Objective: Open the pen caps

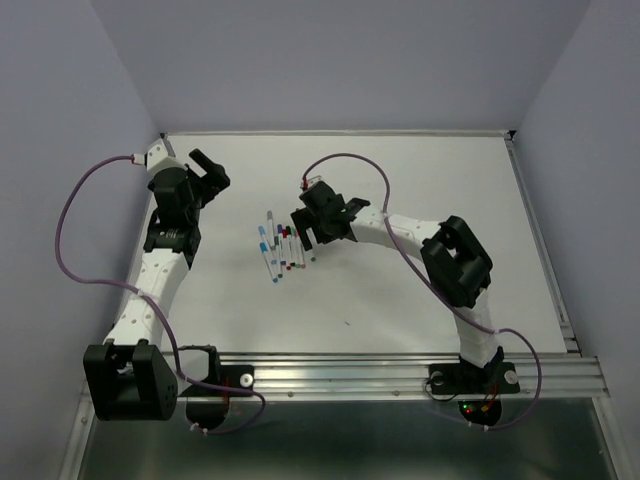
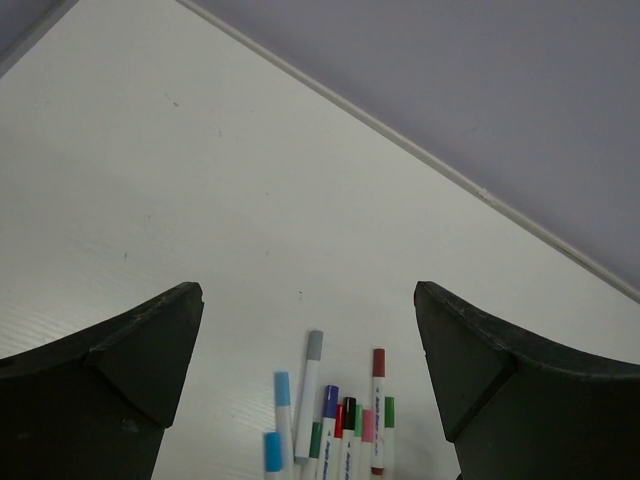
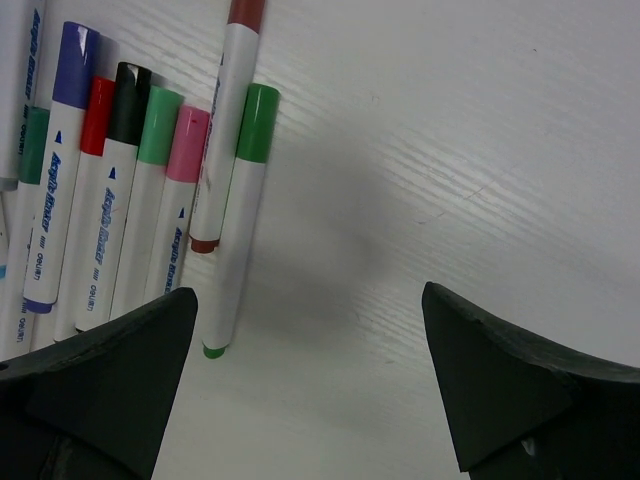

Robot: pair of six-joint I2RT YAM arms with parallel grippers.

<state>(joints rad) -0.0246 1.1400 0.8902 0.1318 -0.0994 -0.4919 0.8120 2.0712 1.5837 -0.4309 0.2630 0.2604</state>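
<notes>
The left hand [image 1: 208,170] is hanging wide open over the worktop [image 1: 420,200], left of and beyond the pens [image 1: 280,247], which are lying side by side mid-worktop with long axes running roughly near to far. The right hand [image 1: 318,235], also spread wide, is hovering at the row's right edge and looks the nearer. The green pen [image 3: 238,230] is lying lengthwise just left of its gap, green cap [image 3: 258,122] at the end away from it.

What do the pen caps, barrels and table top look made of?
Pen caps: likely smooth moulded plastic; glossy highlight on the purple one. Barrels: white plastic, slight sheen, printed lettering. Table: white, matte, fine parallel ribbing, maybe corrugated plastic sheet; can't confirm.
</notes>
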